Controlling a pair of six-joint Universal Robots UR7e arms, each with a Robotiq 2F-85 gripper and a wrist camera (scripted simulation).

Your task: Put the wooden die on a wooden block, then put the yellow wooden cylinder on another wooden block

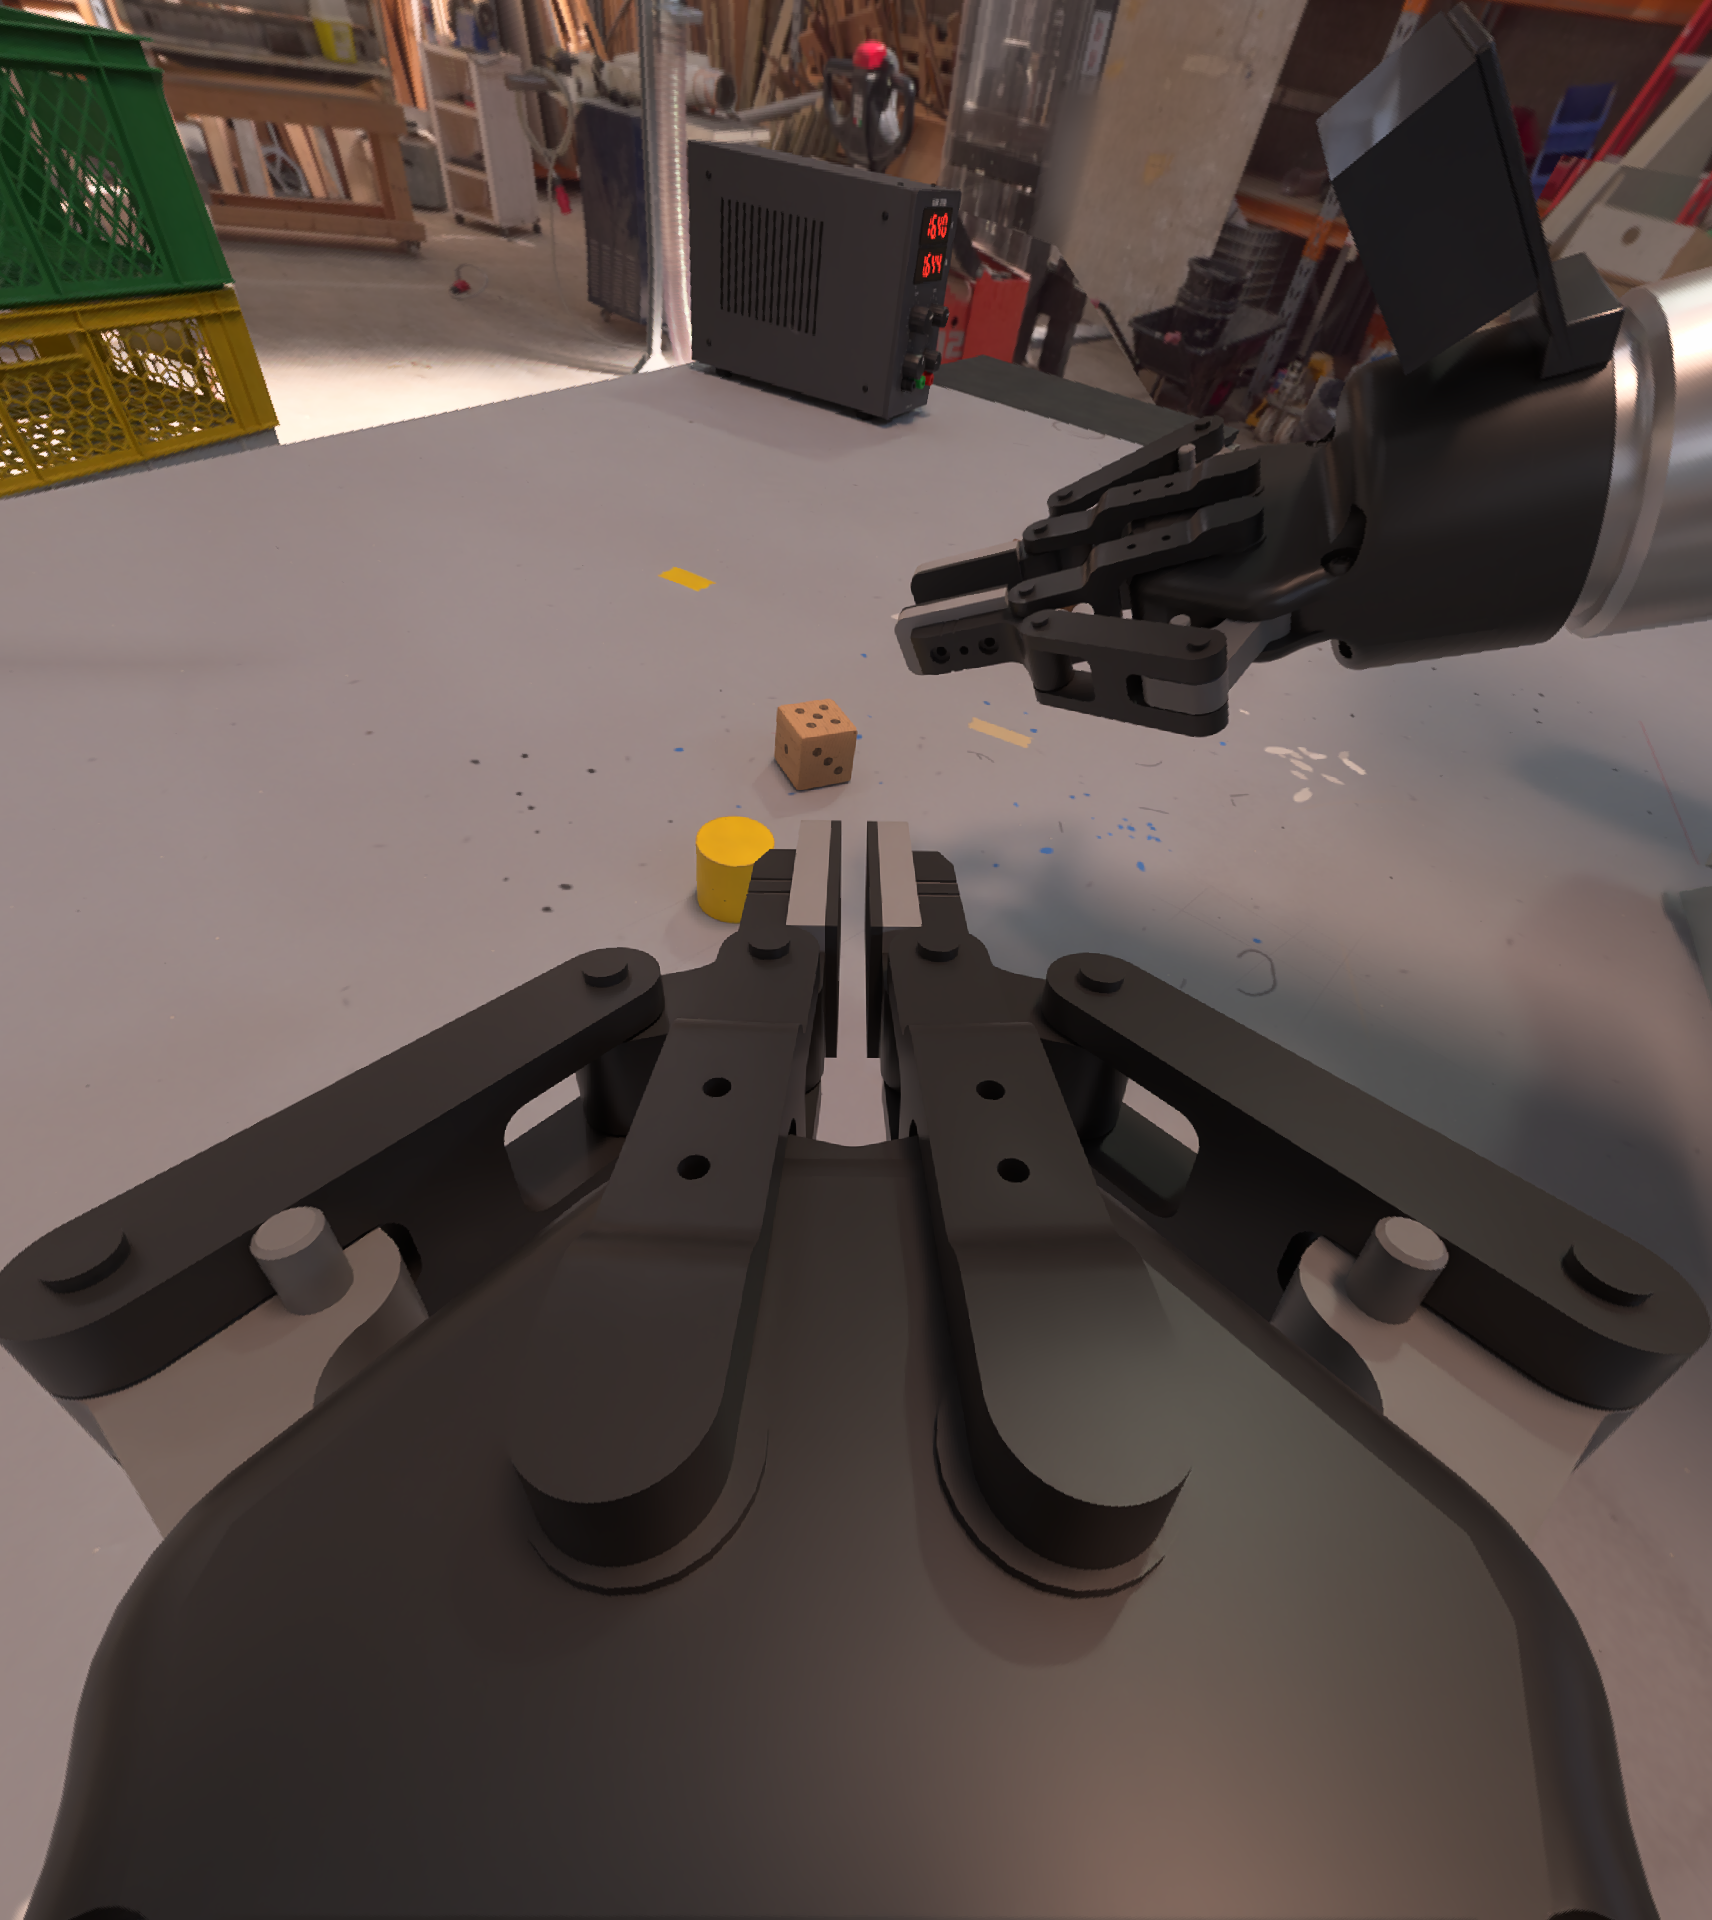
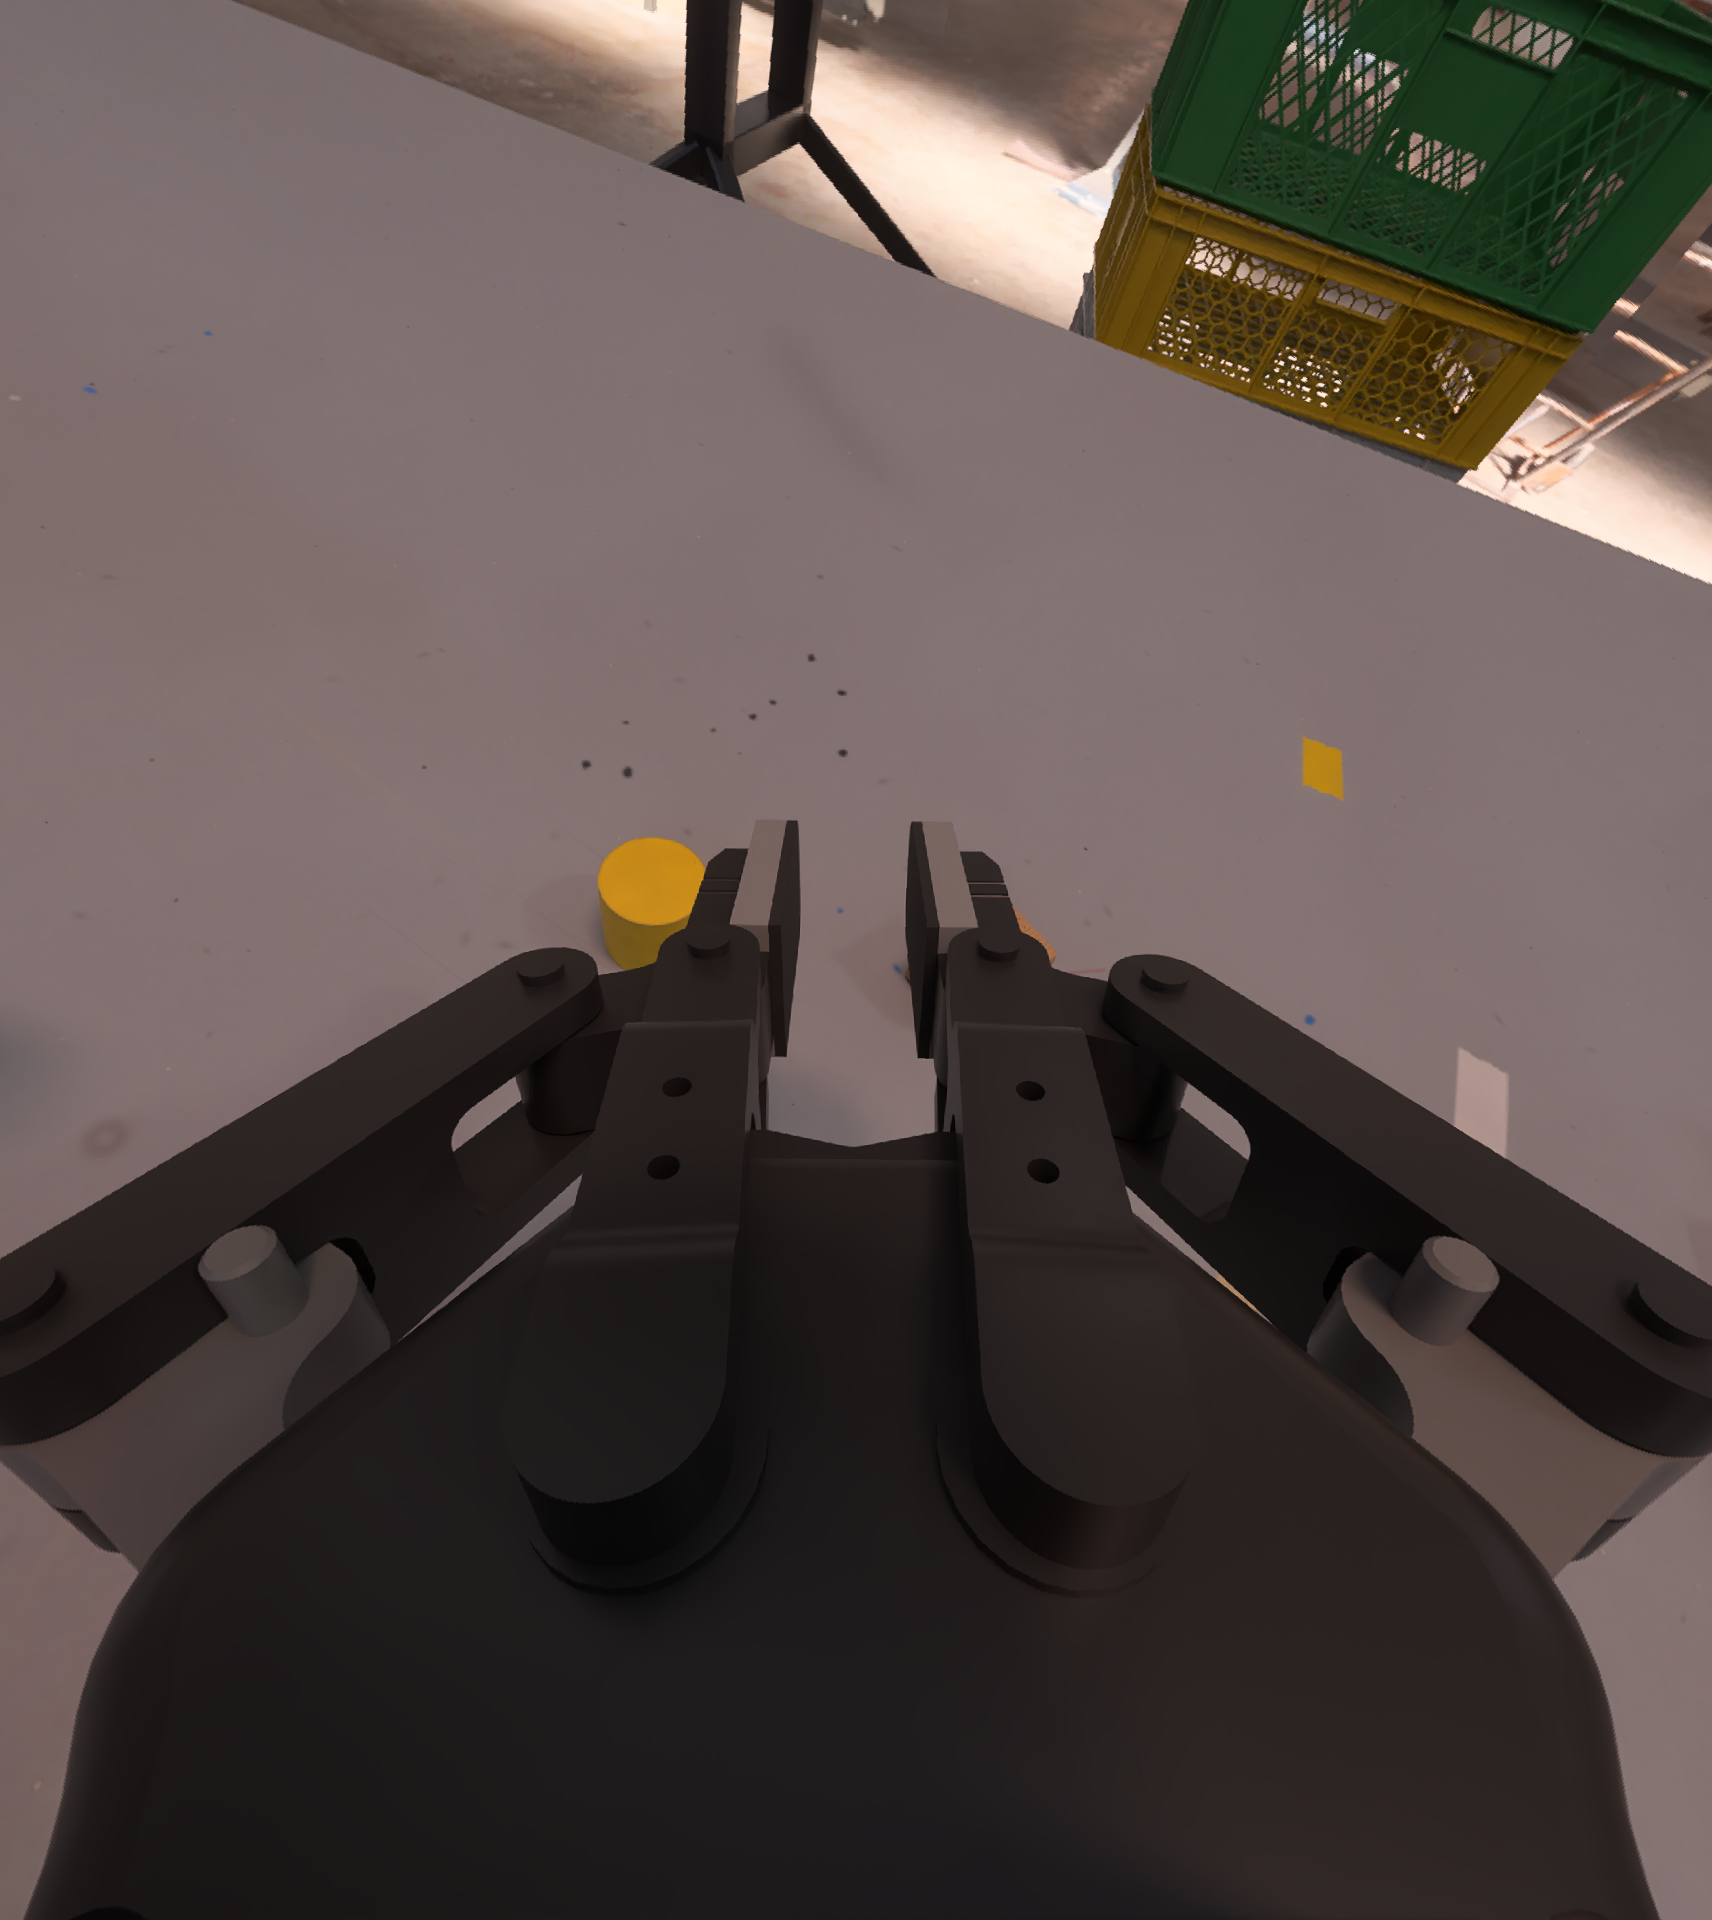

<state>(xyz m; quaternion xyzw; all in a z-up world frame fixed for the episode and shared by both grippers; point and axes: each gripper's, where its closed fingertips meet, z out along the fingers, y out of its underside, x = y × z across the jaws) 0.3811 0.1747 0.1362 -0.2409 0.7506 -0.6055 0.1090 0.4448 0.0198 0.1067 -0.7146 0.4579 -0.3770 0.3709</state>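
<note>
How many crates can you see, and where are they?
2. A green crate sits on top of a yellow crate, stacked just past the far edge of the grey table. More could be hidden outside the pictures.

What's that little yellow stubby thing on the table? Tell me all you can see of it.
It is a short yellow wooden cylinder with a flat round top and a matt, evenly painted look. It stands upright on the grey table, unheld, its far side hidden. A light wooden die sits apart from it, farther off in the left wrist view.
</note>
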